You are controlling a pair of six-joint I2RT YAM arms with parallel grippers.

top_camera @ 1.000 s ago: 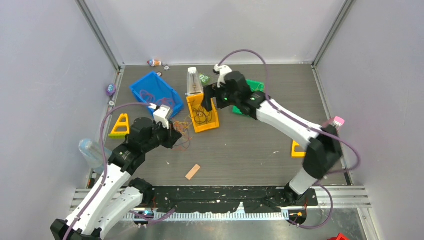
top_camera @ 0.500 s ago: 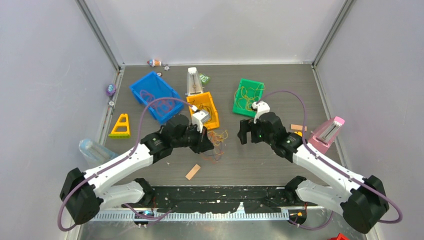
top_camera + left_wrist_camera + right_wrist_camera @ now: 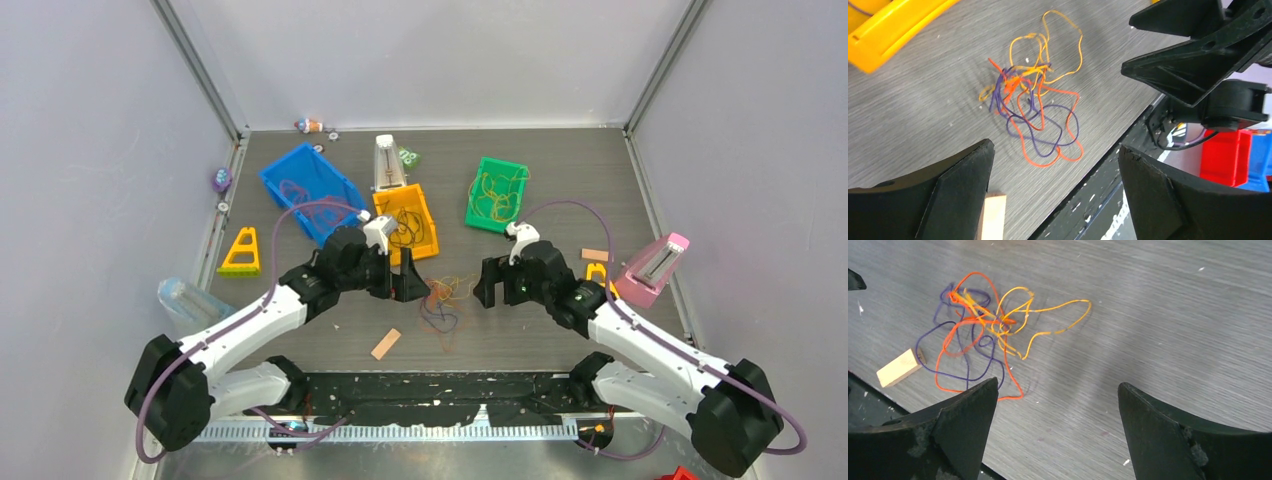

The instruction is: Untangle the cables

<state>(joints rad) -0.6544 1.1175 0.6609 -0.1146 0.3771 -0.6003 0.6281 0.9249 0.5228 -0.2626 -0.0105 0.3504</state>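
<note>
The cables [image 3: 443,300] lie as a small loose tangle of orange, yellow and purple loops on the grey table, between my two grippers. My left gripper [image 3: 412,285] hangs just left of the tangle, open and holding nothing. In its wrist view the cables [image 3: 1035,110] sit beyond the spread jaws of the left gripper [image 3: 1055,150]. My right gripper [image 3: 485,285] stands just right of the tangle, also open and empty. In its wrist view the cables [image 3: 983,330] lie up and to the left of the right gripper [image 3: 1058,385].
An orange bin [image 3: 427,218], a blue bin [image 3: 275,180] and a green bin [image 3: 477,195] at the back each hold cable loops. A wooden block [image 3: 385,343] lies near the front. A yellow triangle [image 3: 240,252], a bottle [image 3: 185,300] and a pink object [image 3: 655,265] stand at the sides.
The left gripper carried the tangle to the middle of the table and opened, leaving it lying there. The right arm swung from the orange bin down to the tangle's right.
</note>
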